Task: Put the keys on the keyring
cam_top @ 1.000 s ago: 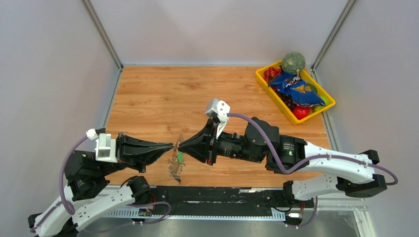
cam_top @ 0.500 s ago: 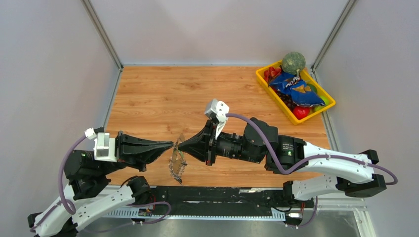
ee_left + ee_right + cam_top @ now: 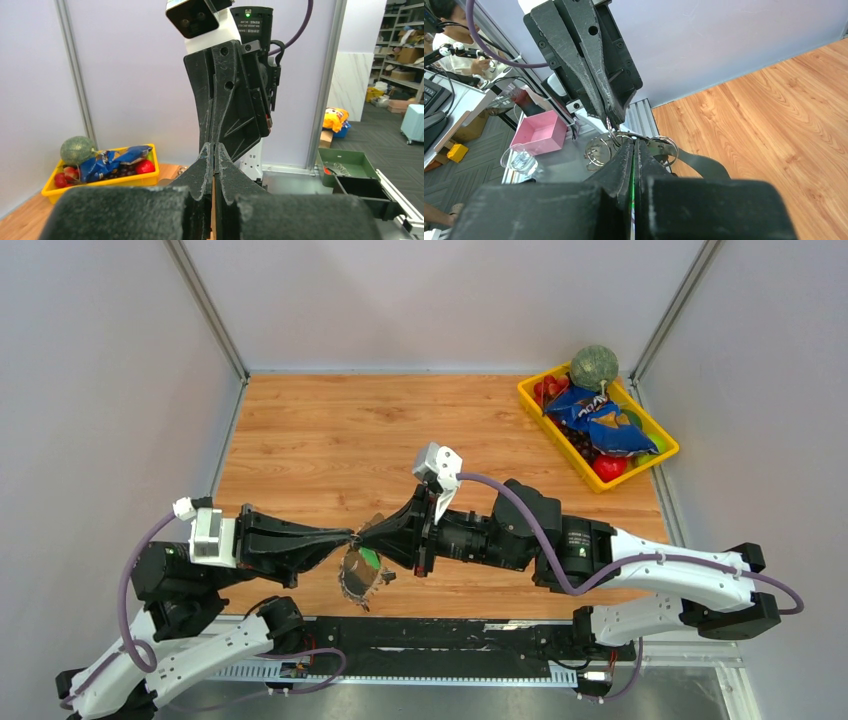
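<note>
My left gripper [image 3: 350,536] and right gripper [image 3: 366,536] meet tip to tip above the table's near edge. The keyring [image 3: 349,581], a thin grey hoop fringed with small silver keys, hangs below the tips. The keys' green tag [image 3: 371,559] shows just under the right tip. In the right wrist view my right gripper [image 3: 633,141] is shut with a green sliver [image 3: 632,186] between its jaws, and silver rings [image 3: 599,149] poke out past the tips. The left fingers [image 3: 599,85] pinch a small ring there. In the left wrist view my left gripper [image 3: 214,146] is shut tight.
A yellow tray [image 3: 597,484] with snack bags and fruit stands at the far right corner, also in the left wrist view [image 3: 100,181]. The wooden table [image 3: 330,440] ends just below the grippers. A pink box [image 3: 539,132] and a glass [image 3: 519,160] sit off the table.
The hanging hoop and keys have turned, so the hoop now shows as a wider ring. My left gripper has risen slightly and both tips stay pressed together.
</note>
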